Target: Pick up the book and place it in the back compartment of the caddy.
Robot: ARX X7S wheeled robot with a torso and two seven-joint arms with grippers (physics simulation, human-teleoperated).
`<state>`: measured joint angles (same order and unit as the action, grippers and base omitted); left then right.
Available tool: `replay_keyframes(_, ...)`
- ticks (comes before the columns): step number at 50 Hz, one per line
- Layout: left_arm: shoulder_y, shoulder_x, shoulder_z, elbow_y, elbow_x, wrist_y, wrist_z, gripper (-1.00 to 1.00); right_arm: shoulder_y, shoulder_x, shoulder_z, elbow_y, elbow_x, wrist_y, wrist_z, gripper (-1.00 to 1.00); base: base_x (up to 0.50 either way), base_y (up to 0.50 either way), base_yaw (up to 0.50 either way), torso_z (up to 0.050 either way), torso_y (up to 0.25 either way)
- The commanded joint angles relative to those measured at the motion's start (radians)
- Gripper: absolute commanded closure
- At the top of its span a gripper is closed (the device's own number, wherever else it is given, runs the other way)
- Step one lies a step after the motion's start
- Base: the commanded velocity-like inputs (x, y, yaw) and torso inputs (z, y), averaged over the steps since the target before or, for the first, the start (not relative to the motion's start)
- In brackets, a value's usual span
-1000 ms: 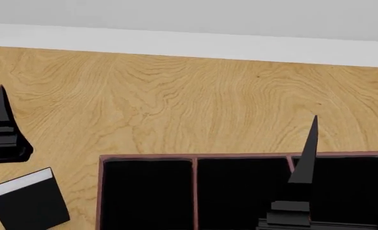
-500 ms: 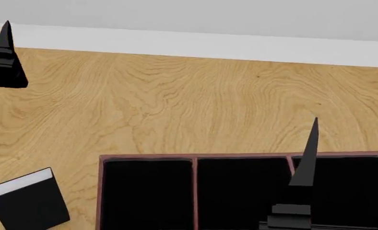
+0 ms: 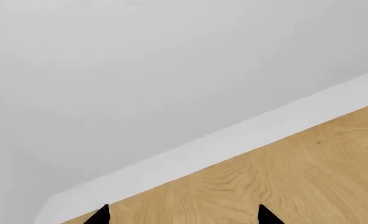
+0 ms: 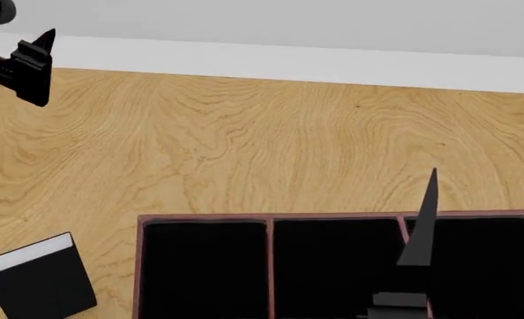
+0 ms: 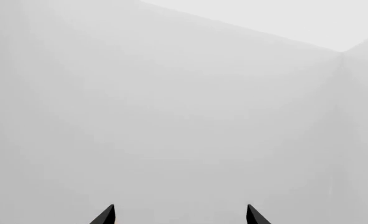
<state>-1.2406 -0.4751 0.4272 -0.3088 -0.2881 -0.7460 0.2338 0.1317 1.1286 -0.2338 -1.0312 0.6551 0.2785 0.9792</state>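
- Since a second ago my left gripper has climbed from just above the book to the far left edge of the wooden table, at about ten o'clock in the head view, well apart from the thick black-covered book with white-grey page edges.
- My right gripper has sunk slightly and points upward over the caddy's right-hand cells.
- Both wrist views show two black fingertips spread apart with nothing between them, so both grippers are parted and empty.
- That book stands upright at seven o'clock, just beside the large black caddy with its reddish-brown rim, outside it.
- I judge the pick not yet begun; my left arm must come back down to the book.
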Motion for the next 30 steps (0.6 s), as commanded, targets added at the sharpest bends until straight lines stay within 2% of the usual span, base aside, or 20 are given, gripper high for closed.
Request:
replay_keyframes(1,-0.154,0.005,0.161,-0.249,0.06,0.004,0.186,-1.0,-0.017,0.022,-0.021,0.011,-0.023,-0.027,0.017,-1.0,0.0,0.0,0.0,0.0,0.0)
replay_keyframes(5,-0.196,0.021,0.235,-0.371,0.092,0.002,0.265,-1.0,-0.027,0.02,-0.024,0.026,-0.03,-0.036,0.019,-1.0,0.0,0.0,0.0,0.0,0.0)
replay_keyframes(12,-0.274,0.091,0.283,-0.658,0.143,0.154,0.297,-1.0,-0.034,0.025,-0.024,0.044,-0.037,-0.038,0.021,-1.0,0.0,0.0,0.0,0.0,0.0)
replay_keyframes(19,-0.329,0.159,0.331,-0.885,0.174,0.257,0.379,-1.0,-0.021,0.012,-0.042,0.061,-0.048,-0.028,0.013,-1.0,0.0,0.0,0.0,0.0,0.0)
replay_keyframes(24,-0.339,0.191,0.346,-0.987,0.185,0.313,0.407,-1.0,-0.009,0.008,-0.048,0.06,-0.045,-0.015,0.015,-1.0,0.0,0.0,0.0,0.0,0.0)
replay_keyframes(30,-0.296,0.195,0.372,-0.994,0.206,0.315,0.447,-1.0,0.007,0.005,-0.056,0.053,-0.039,0.004,0.018,-1.0,0.0,0.0,0.0,0.0,0.0)
